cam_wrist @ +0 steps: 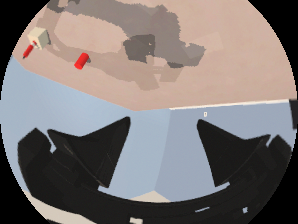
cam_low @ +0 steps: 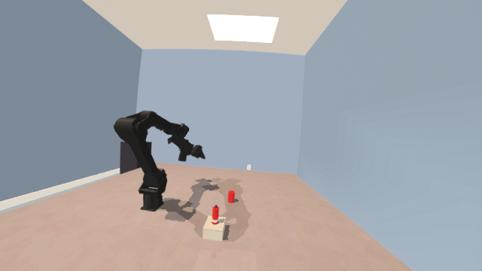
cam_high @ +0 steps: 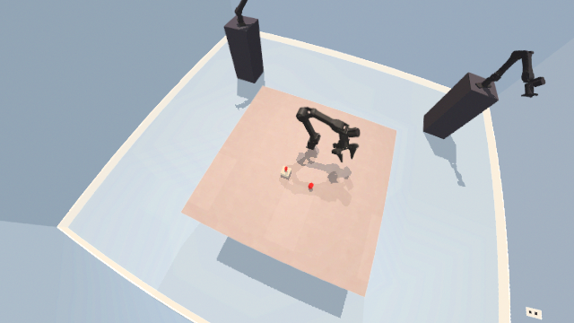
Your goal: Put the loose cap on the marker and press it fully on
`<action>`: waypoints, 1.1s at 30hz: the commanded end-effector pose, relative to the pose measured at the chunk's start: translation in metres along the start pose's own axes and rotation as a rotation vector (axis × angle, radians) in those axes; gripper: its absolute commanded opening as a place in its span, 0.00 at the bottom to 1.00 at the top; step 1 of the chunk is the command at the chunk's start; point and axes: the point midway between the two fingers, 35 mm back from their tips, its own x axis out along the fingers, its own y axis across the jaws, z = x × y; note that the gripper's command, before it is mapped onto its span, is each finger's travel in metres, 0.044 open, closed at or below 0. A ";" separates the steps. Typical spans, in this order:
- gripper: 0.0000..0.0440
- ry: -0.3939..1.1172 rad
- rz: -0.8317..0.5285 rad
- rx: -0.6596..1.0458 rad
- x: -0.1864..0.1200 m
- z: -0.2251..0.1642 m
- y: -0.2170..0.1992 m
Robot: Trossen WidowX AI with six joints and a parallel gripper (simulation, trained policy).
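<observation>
A red marker with a dark tip stands upright in the cream holder block, with no cap on it. The red cap stands upright on the table, a little way from the block. My gripper is open, with nothing between its fingers. It hangs well above the table, away from both the cap and the marker, and touches neither.
The pinkish table carries my arm's base, near the holder block. Two dark pedestals with other arms stand beyond the table's edges in the top view.
</observation>
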 end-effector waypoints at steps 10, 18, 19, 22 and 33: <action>0.52 -0.100 0.049 0.038 0.007 0.002 0.018; 0.56 -0.179 0.081 0.059 0.012 0.001 0.030; 0.57 -0.189 0.085 0.063 0.012 0.001 0.032; 0.59 -0.216 0.096 0.073 0.014 -0.001 0.036; 0.64 -0.314 0.133 0.122 0.019 -0.004 0.052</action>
